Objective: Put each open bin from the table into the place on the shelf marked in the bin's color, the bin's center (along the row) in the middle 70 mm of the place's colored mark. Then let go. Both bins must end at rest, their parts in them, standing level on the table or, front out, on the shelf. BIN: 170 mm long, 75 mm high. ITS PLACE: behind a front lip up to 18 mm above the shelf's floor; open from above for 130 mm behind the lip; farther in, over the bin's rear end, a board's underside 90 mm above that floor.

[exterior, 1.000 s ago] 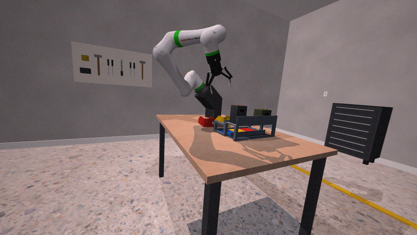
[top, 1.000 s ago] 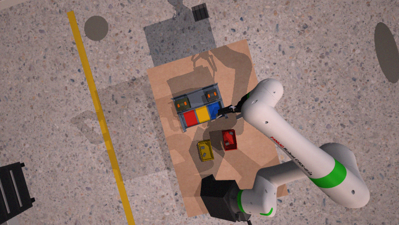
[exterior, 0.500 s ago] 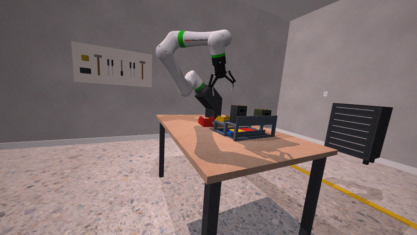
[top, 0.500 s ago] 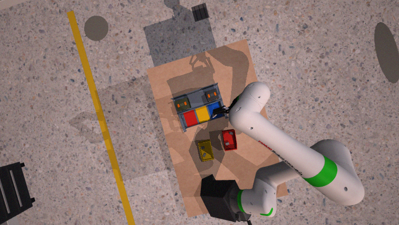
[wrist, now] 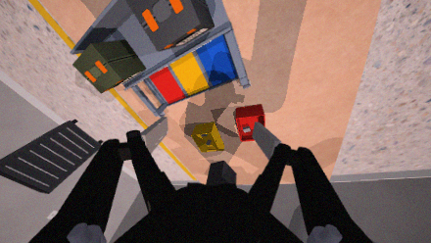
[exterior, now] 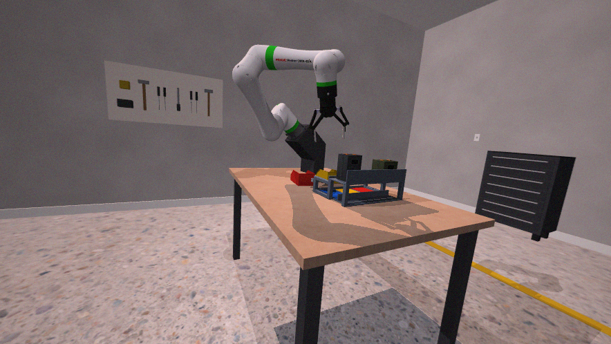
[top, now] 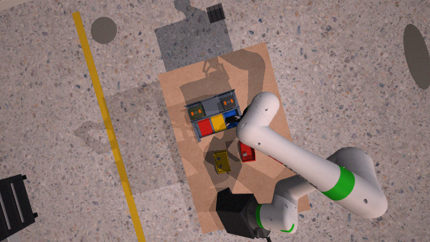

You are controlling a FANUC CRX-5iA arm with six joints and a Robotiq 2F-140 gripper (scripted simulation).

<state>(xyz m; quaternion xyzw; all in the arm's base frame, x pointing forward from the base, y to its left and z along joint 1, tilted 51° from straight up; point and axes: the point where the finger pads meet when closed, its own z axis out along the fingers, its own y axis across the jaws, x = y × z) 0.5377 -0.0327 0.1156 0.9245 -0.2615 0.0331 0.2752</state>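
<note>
Standing on the table (top: 199, 210) (exterior: 265, 196) (wrist: 338, 59): yellow bin (top: 225, 162) (exterior: 326, 173) (wrist: 215, 134), left, and red bin (top: 250, 153) (exterior: 301, 177) (wrist: 250, 112), right, which seemed light, rigid, spill-prone, best clasped level across their long walls; gripper (top: 233, 120) (exterior: 329, 134) (wrist: 211, 126), unladen, had its fingers wide apart.

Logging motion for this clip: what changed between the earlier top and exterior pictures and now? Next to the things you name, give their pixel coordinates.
The gripper (top: 232, 120) (exterior: 329, 134) (wrist: 211, 126) shifted left in the top view and swung from tilted to nearly upright. Nothing was grasped or released; it stayed open. The red bin (top: 252, 154) (exterior: 301, 177) (wrist: 250, 112) and yellow bin (top: 223, 162) (exterior: 326, 173) (wrist: 215, 139) stayed put.
</note>
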